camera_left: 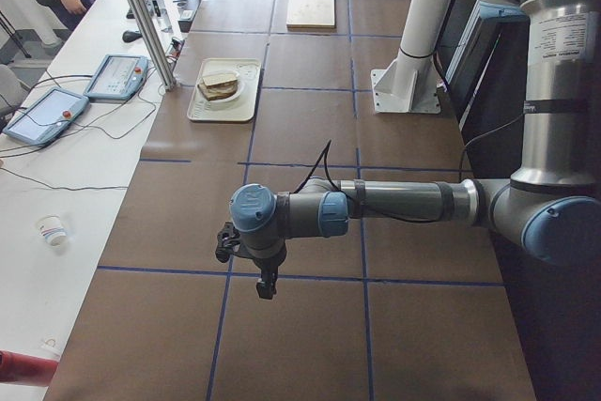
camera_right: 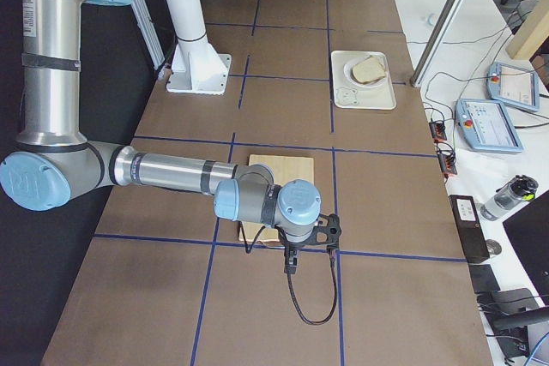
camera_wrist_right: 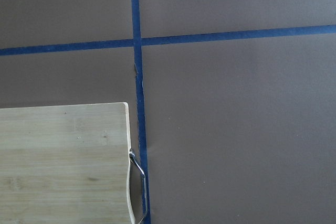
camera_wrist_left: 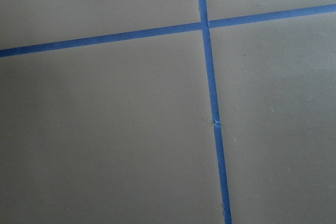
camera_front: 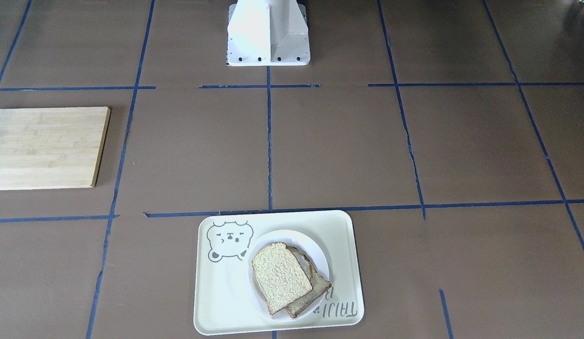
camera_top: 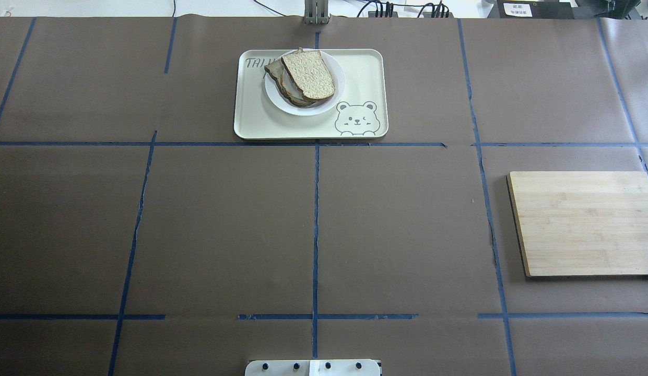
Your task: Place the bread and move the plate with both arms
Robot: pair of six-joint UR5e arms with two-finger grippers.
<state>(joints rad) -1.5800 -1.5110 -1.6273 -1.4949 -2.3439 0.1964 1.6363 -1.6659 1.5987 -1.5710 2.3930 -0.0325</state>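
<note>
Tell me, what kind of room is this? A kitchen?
Probably a robot lab, not a kitchen. The table carries a blue tape grid, a left arm and a right arm reach over it, and control tablets with cables lie on the side bench.

The worktop (camera_top: 224, 230) is brown, gridded with blue tape (camera_top: 315, 235). A cream tray (camera_top: 256, 122) and a wooden board (camera_top: 582, 222) lie on it, well apart.
</note>
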